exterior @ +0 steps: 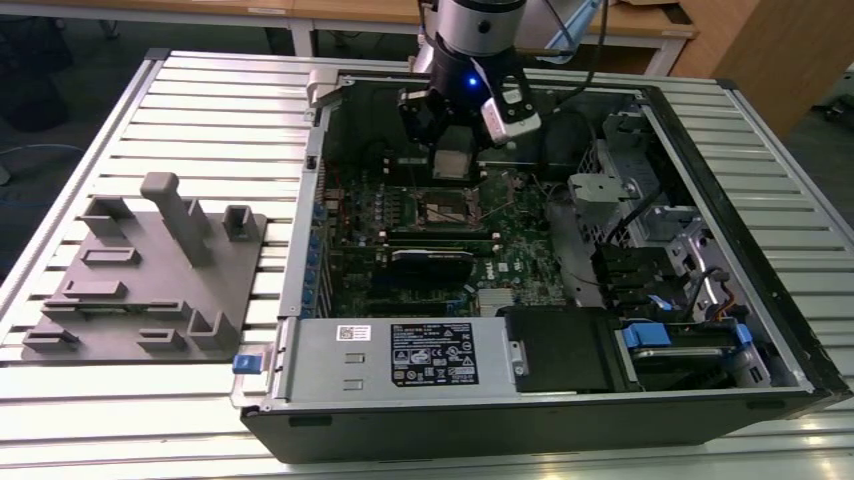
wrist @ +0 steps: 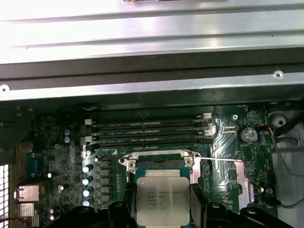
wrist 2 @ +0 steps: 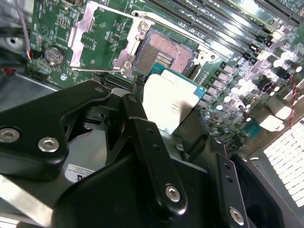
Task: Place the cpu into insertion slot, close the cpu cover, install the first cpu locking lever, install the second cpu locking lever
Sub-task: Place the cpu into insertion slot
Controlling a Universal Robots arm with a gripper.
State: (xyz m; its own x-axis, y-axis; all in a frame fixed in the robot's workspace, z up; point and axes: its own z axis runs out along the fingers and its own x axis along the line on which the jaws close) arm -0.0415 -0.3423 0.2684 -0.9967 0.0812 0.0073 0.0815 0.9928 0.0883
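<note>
The slatted metal tabletop [exterior: 200,110] carries an opened computer case [exterior: 534,425], and the claw [exterior: 451,165] hangs inside that case, near its far wall. Well apart from the claw, on the exterior view's left, a grey moulded fixture block [exterior: 140,290] lies on the tabletop outside the case. Directly below the claw lies the green motherboard [exterior: 521,215], seen in both wrist views [wrist 2: 52,28] [wrist: 61,142].

The claw [wrist 2: 173,107] [wrist: 163,204] is clamped on the cpu [exterior: 451,163], gripping it by two opposite edges. The chip's silvery top [wrist 2: 171,102] [wrist: 163,199] shows in both wrist views. The cpu is held off the board, not seated.

The insertion slot [exterior: 449,208] lies just past the claw's tips and below them, bare, with its dark pin field exposed [wrist 2: 164,52] [wrist: 159,164]. Just beside the slot, the cpu cover [wrist 2: 90,21] [wrist: 236,183] is swung open and lies back, away from the socket, with green board showing through its window. A thin metal lever rod [wrist: 221,159] runs along the cover's edge, near the claw.
</note>
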